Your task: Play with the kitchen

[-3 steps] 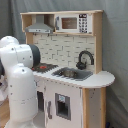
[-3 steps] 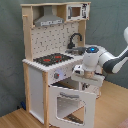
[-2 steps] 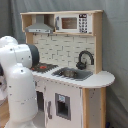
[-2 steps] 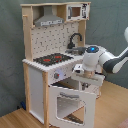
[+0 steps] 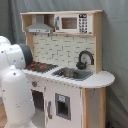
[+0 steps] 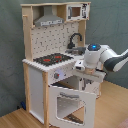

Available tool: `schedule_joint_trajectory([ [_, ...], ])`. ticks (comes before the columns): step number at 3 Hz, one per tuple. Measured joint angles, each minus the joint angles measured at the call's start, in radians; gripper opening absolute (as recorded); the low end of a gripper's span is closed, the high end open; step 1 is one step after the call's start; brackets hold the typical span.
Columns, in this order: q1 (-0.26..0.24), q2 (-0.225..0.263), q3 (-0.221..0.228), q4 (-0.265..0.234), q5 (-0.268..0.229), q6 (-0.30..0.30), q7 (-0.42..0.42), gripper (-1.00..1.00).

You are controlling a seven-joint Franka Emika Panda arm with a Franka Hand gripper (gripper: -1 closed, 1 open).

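The kitchen (image 5: 67, 65) fills most of both exterior views, standing upright on a wood floor (image 6: 15, 120) w/ a grey curtain (image 5: 116, 45) behind. Up top: grey hood (image 6: 49, 19) and a microwave-style panel (image 5: 74, 23). Below that, the white tile-patterned back, then the black-red hob (image 6: 52, 59), steel sink (image 5: 72, 73) and black faucet (image 5: 85, 57) on the white surface.

In the second exterior view the windowed oven door (image 6: 70, 104) is swung open, sideways and outward from the lower front. The arm (image 6: 102, 56) comes in from the second exterior view's right; its wrist sits just in front of the surface edge, above the open door. End effector (image 6: 86, 71) is at the surface front near the knobs; can't tell if it's open or closed.

In the first exterior view the arm's white body (image 5: 15, 85) blocks the kitchen's lower part at the first exterior view's left.
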Motion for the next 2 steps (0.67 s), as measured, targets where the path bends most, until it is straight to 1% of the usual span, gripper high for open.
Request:
schedule_joint_trajectory([
  [2,0.018,-0.151,-0.015,0.075,-0.002,-0.185,-0.023,1.00],
])
